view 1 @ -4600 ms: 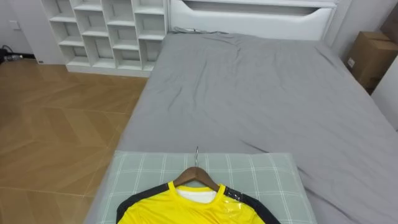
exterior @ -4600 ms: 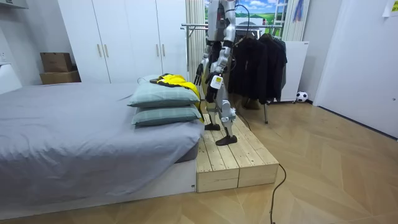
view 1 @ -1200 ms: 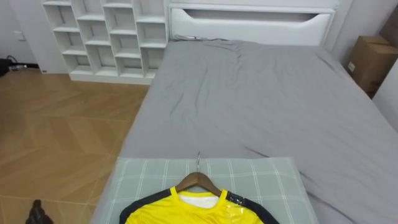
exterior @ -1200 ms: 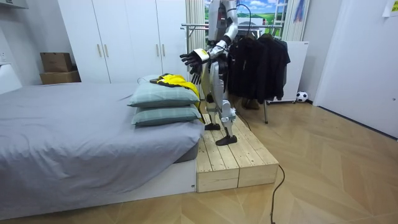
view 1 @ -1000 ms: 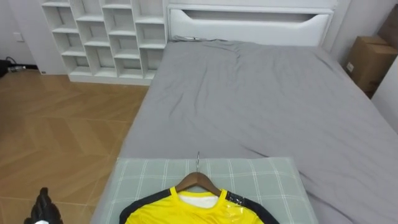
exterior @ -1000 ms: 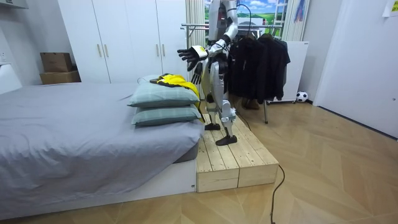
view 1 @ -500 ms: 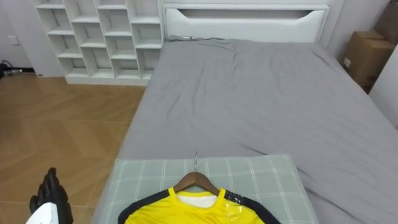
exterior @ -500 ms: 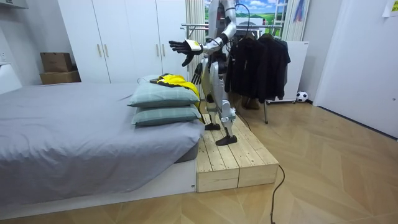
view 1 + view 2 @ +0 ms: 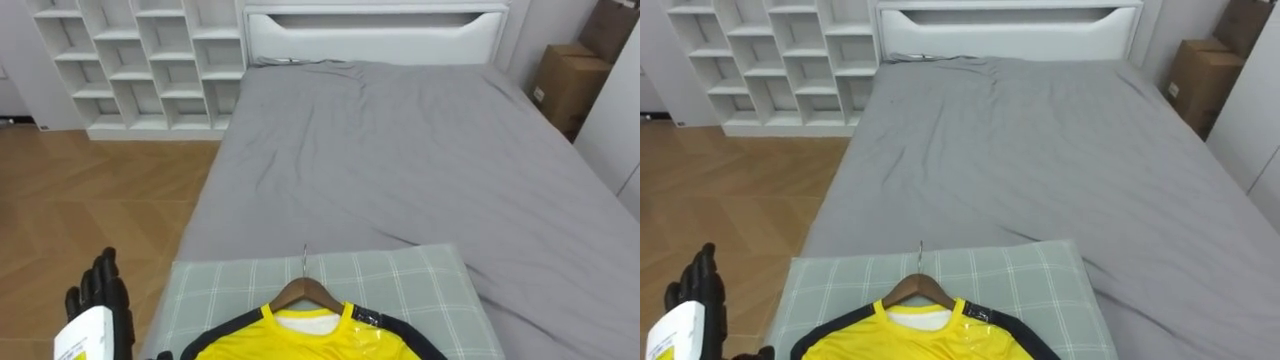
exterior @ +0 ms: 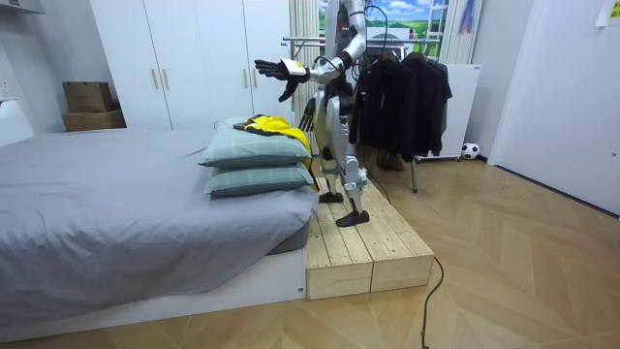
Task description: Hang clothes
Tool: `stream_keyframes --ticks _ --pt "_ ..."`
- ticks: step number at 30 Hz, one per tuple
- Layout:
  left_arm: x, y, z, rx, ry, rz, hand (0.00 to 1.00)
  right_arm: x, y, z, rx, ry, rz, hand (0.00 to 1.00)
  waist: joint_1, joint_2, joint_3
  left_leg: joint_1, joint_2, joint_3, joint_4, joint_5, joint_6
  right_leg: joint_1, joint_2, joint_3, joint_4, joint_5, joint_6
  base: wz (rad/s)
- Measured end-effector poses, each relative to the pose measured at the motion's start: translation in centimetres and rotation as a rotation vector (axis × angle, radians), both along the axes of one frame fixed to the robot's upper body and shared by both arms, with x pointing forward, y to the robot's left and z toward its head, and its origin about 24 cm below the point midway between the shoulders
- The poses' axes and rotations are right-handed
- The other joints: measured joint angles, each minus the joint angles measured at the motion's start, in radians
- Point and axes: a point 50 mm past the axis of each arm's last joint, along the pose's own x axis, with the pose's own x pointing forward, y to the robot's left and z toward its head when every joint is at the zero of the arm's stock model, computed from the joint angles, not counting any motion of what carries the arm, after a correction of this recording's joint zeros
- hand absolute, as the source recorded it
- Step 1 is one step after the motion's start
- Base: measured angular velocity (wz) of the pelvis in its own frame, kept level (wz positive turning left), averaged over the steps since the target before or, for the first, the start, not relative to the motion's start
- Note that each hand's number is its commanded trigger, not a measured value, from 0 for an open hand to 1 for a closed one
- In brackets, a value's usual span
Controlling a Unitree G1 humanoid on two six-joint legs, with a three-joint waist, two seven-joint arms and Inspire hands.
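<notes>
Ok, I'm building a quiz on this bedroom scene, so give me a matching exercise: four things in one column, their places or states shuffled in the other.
1. yellow shirt
2. left hand
3. cardboard box
4. dark clothes

A. hanging on the rack behind the robot
B. open, fingers straight, left of the checked pillow
C. on a wooden hanger, atop that pillow
D. right of the bed, near the headboard

Pairs: 1-C, 2-B, 3-D, 4-A.

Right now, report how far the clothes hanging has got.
Done: the yellow dark-sleeved shirt sits on its wooden hanger, lying on the green checked pillow. In hand: nothing; the left hand hovers open beside the pillow. Left: grasp the hanger and carry it to the metal clothes rack behind the robot.
</notes>
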Motion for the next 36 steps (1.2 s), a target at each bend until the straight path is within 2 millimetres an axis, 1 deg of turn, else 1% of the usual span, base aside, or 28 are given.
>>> stream_keyframes --ticks 5,13,17,18,20,24,27,34,36 --pt "0.0 0.0 0.0 0.000 0.000 0.000 0.00 0.0 0.0 0.0 -0.001 0.000 -0.001 0.00 0.000 0.000 0.0000 0.001 0.000 0.000 0.000 0.000 0.000 0.000 0.000 0.002 0.000 0.000 0.000 0.00" --pt "0.1 -1.1 -0.4 -0.005 0.037 -0.051 0.00 0.1 -0.1 0.0 -0.005 -0.002 -0.005 0.00 -0.005 0.016 0.0025 0.003 0.000 0.000 0.000 0.000 0.000 0.002 0.000 0.003 0.001 0.002 0.000 0.00" --pt "0.2 -1.7 -0.7 0.038 0.074 -0.103 0.00 0.2 -0.3 0.1 -0.009 -0.007 -0.015 0.00 -0.019 0.028 0.0001 0.006 0.000 0.000 0.000 0.000 0.000 0.005 -0.001 0.003 0.003 0.002 0.000 0.00" --pt "0.3 -1.8 -0.7 0.050 0.087 -0.120 0.00 0.3 -0.3 0.1 -0.010 -0.010 -0.014 0.00 -0.027 0.032 0.0009 0.006 0.000 0.000 0.000 0.000 0.000 0.005 -0.001 0.003 0.003 0.002 0.000 0.00" --pt "0.4 -2.2 -0.8 0.058 0.098 -0.146 0.00 0.4 -0.3 0.1 -0.012 -0.011 -0.014 0.00 -0.033 0.035 0.0016 0.006 0.000 0.000 0.000 0.000 0.000 0.004 0.000 0.003 0.004 0.002 0.000 0.00" --pt "1.2 -2.7 -0.5 0.095 0.097 -0.194 0.00 0.4 -0.3 0.1 -0.013 -0.010 -0.010 0.00 -0.035 0.033 0.0031 0.006 0.000 0.003 0.001 0.000 0.000 0.003 0.001 0.006 0.004 0.002 0.000 0.00" --pt "1.5 -2.7 -0.4 0.117 0.112 -0.207 0.00 0.5 -0.3 0.1 -0.013 -0.010 -0.009 0.00 -0.036 0.031 0.0036 0.006 0.000 0.006 0.001 0.000 0.000 0.002 0.001 0.009 0.004 0.002 0.000 -0.01" --pt "1.5 -2.6 -0.6 0.150 0.131 -0.201 0.00 0.4 -0.3 0.1 -0.012 -0.010 -0.015 0.00 -0.038 0.030 0.0043 0.007 0.000 0.012 0.000 0.000 0.000 0.001 0.002 0.014 0.001 0.002 0.000 -0.02" --pt "1.4 -2.6 -0.6 0.161 0.137 -0.204 0.00 0.5 -0.4 0.1 -0.013 -0.011 -0.017 0.00 -0.043 0.030 0.0043 0.006 0.000 0.012 0.000 0.000 0.000 0.002 0.002 0.014 0.000 0.002 0.000 0.00"
